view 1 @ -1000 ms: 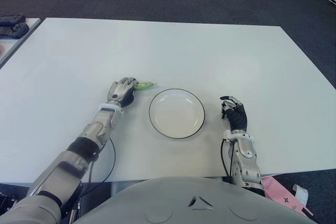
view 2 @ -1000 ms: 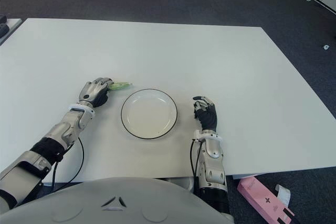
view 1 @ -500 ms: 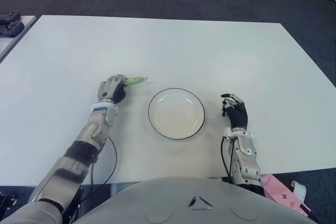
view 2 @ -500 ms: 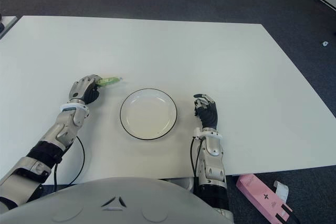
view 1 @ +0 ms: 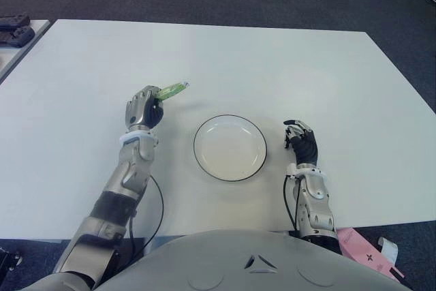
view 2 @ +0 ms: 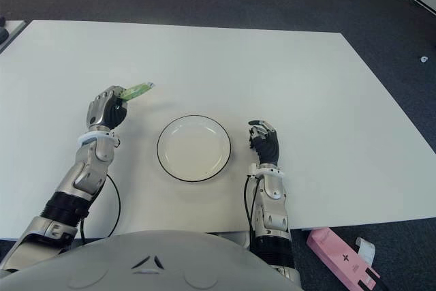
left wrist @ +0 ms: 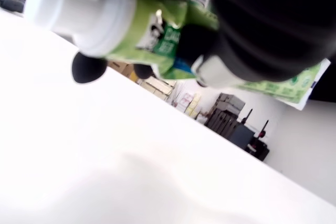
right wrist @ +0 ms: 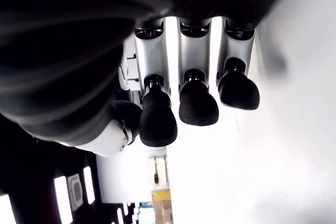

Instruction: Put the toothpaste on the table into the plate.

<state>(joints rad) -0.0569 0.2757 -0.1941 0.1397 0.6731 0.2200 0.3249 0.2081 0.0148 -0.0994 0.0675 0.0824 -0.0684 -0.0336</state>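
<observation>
- The table (view 1: 286, 59) fills most of the eye views as a wide white surface, set against a dark floor along the upper edge of the frame.
- The plate (view 1: 229, 148) sits at centre frame, slightly below the middle. It is white with a dark rim and holds nothing.
- The left hand (view 1: 143, 108) shows left of centre, raised clear of the table surface. It is the hand at work, and it lies to the left of the plate and slightly above it in the frame.
- The right hand (view 1: 302, 144) shows just right of the plate. In its own wrist view its fingers (right wrist: 198, 103) hang loosely curled with nothing between them.
- The toothpaste (view 1: 171, 90) is clamped in the left hand, not on the table. Its long axis runs from the hand toward the upper right of the frame. The left wrist view shows the green tube (left wrist: 157, 35) crossed by dark fingers, white cap end exposed.
- Governing relation, as a judgement: the plate lies to the lower right of the held tube, well apart from it. The coming move therefore calls for travel rightward and down the frame, then lowering over the plate's centre before release.
</observation>
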